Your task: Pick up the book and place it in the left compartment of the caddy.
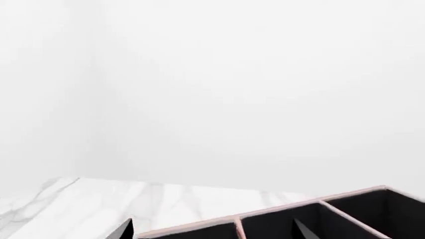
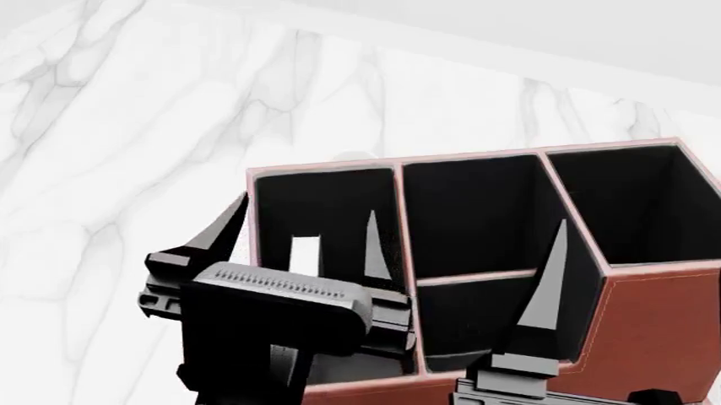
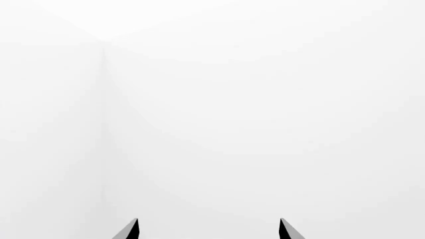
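**Over the caddy: snag risk on the way out**

Above the caddy [image 2: 664,321], left gripper [image 2: 304,207] with fingers spread wide, pinching nothing; right gripper [image 3: 209,230] likewise spread and empty. Could hook the caddy's outer wall if raised crookedly, dragging the box or toppling the book. Inside the left compartment [image 2: 282,211], a white sliver, seemingly the book [image 2: 304,253], standing upright. Nothing visible in the caddy's other sections.
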You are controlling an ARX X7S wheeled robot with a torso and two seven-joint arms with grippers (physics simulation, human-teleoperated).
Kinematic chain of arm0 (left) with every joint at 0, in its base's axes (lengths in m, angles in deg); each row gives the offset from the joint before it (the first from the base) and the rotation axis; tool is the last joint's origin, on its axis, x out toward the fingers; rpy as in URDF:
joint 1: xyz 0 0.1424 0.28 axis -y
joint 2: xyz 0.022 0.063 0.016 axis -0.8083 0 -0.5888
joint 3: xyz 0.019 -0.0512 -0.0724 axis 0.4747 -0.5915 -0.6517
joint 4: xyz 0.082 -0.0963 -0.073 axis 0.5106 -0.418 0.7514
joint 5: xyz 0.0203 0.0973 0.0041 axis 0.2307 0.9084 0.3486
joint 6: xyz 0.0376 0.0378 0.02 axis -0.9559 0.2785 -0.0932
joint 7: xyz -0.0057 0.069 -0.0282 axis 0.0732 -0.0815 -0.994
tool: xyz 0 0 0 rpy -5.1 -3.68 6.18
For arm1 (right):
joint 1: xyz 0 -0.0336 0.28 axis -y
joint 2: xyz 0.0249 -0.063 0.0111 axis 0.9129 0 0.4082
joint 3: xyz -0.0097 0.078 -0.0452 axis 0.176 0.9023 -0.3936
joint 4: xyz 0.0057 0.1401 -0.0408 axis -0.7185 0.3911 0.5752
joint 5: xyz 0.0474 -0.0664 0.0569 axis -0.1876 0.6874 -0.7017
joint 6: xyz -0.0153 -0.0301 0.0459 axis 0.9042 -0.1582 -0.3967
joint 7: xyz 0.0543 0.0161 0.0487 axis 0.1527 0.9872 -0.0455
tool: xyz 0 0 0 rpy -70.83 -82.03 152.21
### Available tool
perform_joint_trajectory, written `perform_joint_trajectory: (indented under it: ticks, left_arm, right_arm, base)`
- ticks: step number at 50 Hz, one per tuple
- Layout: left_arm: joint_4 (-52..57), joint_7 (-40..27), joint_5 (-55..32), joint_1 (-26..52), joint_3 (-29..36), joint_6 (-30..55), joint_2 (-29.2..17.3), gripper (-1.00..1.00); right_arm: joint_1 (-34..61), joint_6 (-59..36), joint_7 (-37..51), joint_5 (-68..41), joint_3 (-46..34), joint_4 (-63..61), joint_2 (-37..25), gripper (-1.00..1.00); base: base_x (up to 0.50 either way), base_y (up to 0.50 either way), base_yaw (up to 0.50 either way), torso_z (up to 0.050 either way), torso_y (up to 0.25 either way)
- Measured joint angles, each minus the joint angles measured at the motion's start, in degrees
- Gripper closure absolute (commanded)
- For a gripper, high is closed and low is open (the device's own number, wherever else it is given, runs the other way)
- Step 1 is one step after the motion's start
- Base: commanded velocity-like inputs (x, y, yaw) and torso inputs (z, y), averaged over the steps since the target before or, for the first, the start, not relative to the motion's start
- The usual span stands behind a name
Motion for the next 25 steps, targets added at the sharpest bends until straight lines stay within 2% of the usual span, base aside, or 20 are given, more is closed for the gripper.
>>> perform_joint_trajectory:
  ticks: [13, 25]
  left_arm:
    - [10.54, -3.35, 4.04, 2.38, 1.08, 2.12, -7.87, -1.0]
    - [20.99, -9.41, 8.61, 2.0, 1.45, 4.23, -17.41, -1.0]
  right_arm:
    - [-0.13, 0.31, 0.01, 0.22, -0.26, 0.44, -0.03, -1.0]
    - [-0.73, 1.11, -0.11, 0.72, -0.3, 1.74, 0.05, -1.0]
  base:
    - [0.0, 0.0, 0.0, 0.0, 0.0]
    - [0.0, 0.0, 0.0, 0.0, 0.0]
